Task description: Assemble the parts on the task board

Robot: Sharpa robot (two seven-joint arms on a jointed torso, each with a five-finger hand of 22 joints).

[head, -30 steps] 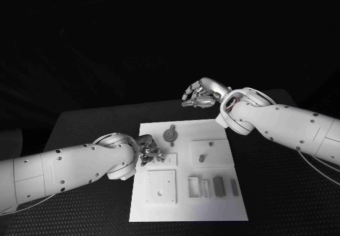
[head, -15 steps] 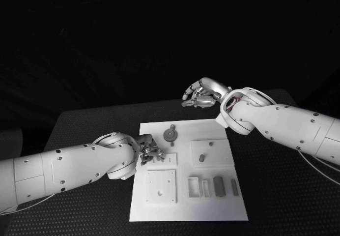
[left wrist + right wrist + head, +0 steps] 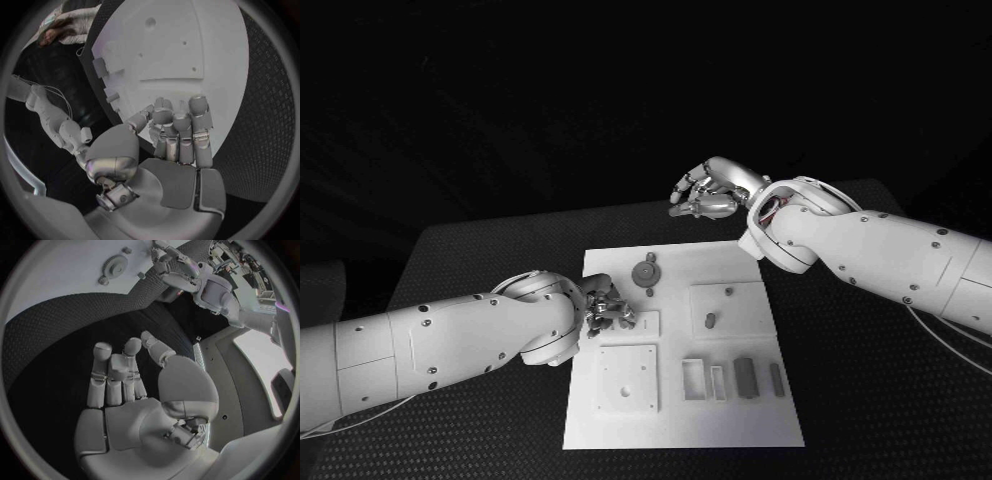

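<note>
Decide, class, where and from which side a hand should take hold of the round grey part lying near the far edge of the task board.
Probably by the rim, from straight above. The round part lies flat on the task board, so only its edge offers fingers opposite sides. The left hand is nearest.

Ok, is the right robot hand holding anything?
No. The right robot hand hangs empty above the table, fingers loosely apart, away from the task board.
</note>
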